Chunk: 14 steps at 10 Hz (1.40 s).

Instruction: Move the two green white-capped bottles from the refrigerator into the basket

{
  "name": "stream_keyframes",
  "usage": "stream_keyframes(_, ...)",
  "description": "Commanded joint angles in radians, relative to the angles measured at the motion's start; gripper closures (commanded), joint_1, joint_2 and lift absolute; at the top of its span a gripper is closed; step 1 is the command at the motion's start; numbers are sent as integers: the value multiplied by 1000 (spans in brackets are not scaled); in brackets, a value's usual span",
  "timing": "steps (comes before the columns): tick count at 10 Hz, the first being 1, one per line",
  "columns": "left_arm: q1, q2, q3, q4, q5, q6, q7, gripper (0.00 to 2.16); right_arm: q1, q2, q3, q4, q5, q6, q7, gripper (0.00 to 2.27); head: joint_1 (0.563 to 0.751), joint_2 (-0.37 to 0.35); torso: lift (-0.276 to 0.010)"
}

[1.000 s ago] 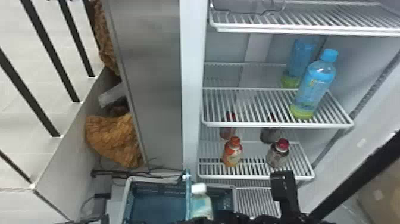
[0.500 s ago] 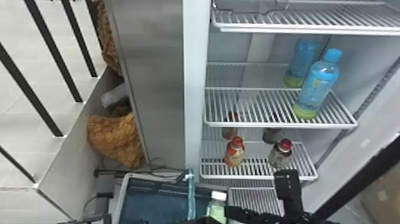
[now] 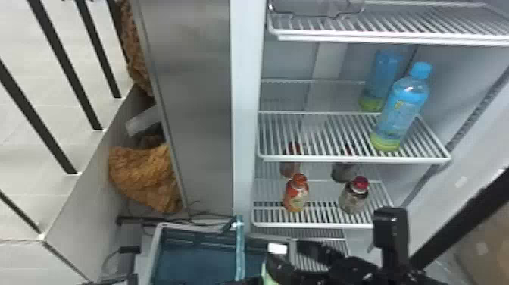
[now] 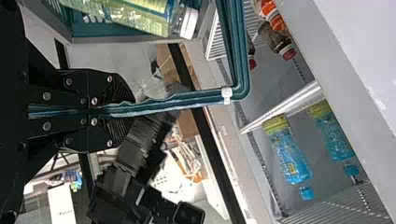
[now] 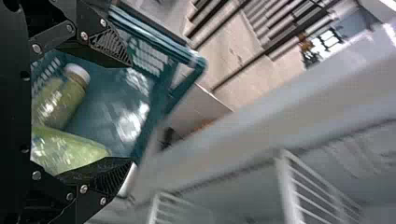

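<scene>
The teal basket (image 3: 157, 250) is low in the head view, its handle (image 3: 239, 254) raised. Black parts of my right gripper (image 3: 238, 282) show at the bottom edge; in the left wrist view my left gripper (image 4: 105, 112) is shut on the handle (image 4: 177, 100). A green bottle (image 3: 268, 276) with a white cap is partly behind my right gripper (image 3: 316, 252). From the right wrist, my right gripper (image 5: 123, 114) stands open over the basket, where one white-capped green bottle (image 5: 58, 102) and a second green bottle (image 5: 67, 151) lie.
Inside the refrigerator, two blue-capped bottles (image 3: 403, 108) stand on the middle shelf (image 3: 318, 132). An orange bottle (image 3: 296, 195) and a dark red-capped bottle (image 3: 355, 199) stand below. The refrigerator's side wall (image 3: 248, 113) rises behind the basket.
My right arm has shifted right in the head view, and its black parts now cover more of the white-capped bottle. That bottle's cap has moved slightly right since the earliest frame.
</scene>
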Motion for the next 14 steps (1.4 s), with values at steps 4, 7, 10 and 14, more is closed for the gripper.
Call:
stream_keyframes(4,1,0,2,0,-2,0,0,1202,147,39,-54,-58,49,-431,-89,367,695,-157,-4)
stream_keyframes(7,3,-1,6,0,-4,0,0,1202,182,46,-54,-9,71,-692,-133,367,695,-196,-4)
stream_keyframes(10,8,-3,4,0,-4,0,0,1202,216,68,-76,35,101,-836,-181,367,695,-235,-4)
stream_keyframes(14,6,-3,2,0,-4,-2,0,1202,290,101,-94,114,127,-1106,-293,361,695,-318,-4)
